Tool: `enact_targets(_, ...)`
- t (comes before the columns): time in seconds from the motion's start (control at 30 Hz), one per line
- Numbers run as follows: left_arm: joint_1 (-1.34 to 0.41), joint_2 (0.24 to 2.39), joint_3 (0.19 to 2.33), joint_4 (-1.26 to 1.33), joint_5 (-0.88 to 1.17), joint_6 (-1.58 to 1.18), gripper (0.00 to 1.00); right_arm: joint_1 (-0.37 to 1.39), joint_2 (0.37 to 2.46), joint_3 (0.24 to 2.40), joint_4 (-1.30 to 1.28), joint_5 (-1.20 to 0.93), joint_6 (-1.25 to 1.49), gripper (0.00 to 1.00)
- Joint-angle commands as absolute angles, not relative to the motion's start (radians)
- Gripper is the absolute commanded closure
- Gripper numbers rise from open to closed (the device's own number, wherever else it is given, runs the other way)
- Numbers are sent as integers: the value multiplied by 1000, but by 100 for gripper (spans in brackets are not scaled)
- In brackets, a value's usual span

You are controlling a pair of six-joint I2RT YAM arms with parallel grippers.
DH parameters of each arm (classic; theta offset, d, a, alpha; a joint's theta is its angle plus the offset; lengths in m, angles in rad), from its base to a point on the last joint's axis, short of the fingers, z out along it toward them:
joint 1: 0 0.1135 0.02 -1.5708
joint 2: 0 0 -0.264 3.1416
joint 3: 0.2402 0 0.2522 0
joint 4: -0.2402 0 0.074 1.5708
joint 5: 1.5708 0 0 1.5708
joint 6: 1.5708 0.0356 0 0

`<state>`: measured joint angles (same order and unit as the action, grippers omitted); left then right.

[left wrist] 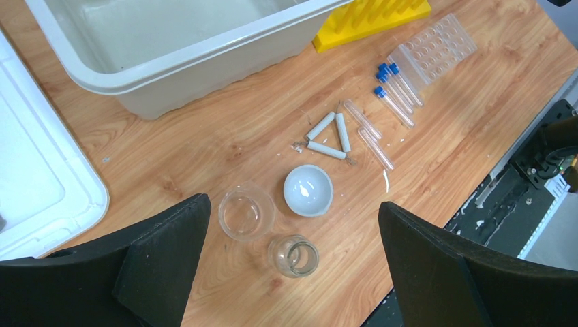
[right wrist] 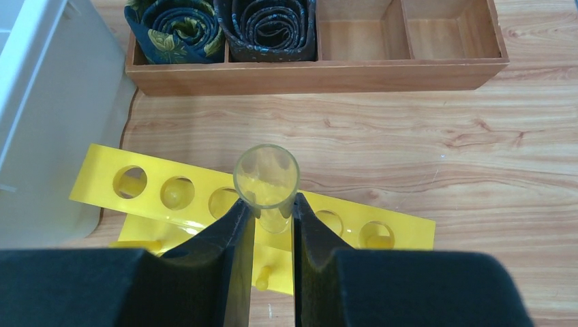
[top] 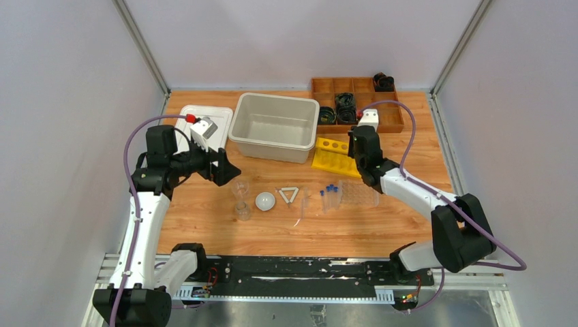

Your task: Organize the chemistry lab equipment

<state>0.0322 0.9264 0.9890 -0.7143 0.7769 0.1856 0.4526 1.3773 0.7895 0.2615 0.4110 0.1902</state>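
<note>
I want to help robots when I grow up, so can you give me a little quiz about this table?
1. True or false: the left arm's jaws are shut on something.
2. Pick one. What do the right arm's jaws grip? A: a blue-capped tube. B: an uncapped clear tube. C: the white triangle.
3. Count: how many small glass beakers sit next to the white dish?

Key
1. False. They stand wide open and empty, above the beakers.
2. B. The tube is held upright over the yellow rack.
3. Two.
</note>
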Motion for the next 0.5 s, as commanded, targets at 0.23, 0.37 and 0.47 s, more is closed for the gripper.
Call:
enact_targets(0.23,35,913,1012,-725,764,199,0,440,1334,778,227,412,211,66)
enact_targets(0.37,35,912,1016,-725,760,198,0,439,1276,821,144,417,221,47)
enact_targets(0.47,35,914,1024,-726,755,193,0,442,1204,869,71,401,250,39)
